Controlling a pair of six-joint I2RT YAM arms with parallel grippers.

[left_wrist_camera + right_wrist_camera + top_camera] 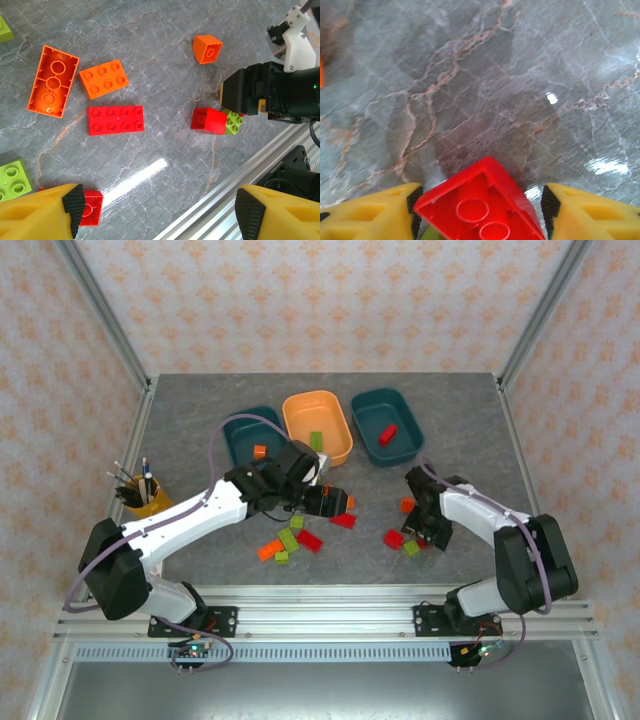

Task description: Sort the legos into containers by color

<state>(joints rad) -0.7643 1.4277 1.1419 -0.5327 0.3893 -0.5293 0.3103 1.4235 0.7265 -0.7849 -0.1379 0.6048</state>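
Pose: my left arm (pixel 190 515) reaches from its base out to mid-table with the wrist tipped down. My left gripper (pixel 160 202) looks onto the grey marbled tabletop (pixel 165 30). My right arm (pixel 480 510) folds back toward centre, with my right gripper (pixel 481 195) tips-down and low over the table.

Left jaws: wide apart, holding nothing. A small red plastic brick (pixel 91 207) lies just inside my left finger's black pad (pixel 74 202); I cannot tell if they touch. A lime green plastic brick (pixel 14 180) sits just ahead of that finger, on its outer side.

Right jaws: drawn partway in, with a yellow finger (pixel 370 215) on each side of an upturned red plastic brick (pixel 480 210) centred between the tips. One pad meets its edge. I cannot tell whether it is clamped or merely flanked. Just outside these jaws a stubby red brick (pixel 209 120) touches a stubby lime brick (pixel 232 122).

Ahead of the left jaws is a flat red two-by-four brick (pixel 115 120). Beyond it an orange two-by-three brick (pixel 103 78) lies just beside an upturned orange two-by-four brick (pixel 53 81).

Farthest out are three trays in a row:
- The orange plastic tray (pixel 310 415), straight beyond my left jaws, holds a lime brick (pixel 316 440).
- The left dark teal plastic tray (pixel 245 435) holds an orange brick (pixel 259 451).
- The right dark teal plastic tray (pixel 375 410), beyond my right jaws, holds a red brick (pixel 388 434).
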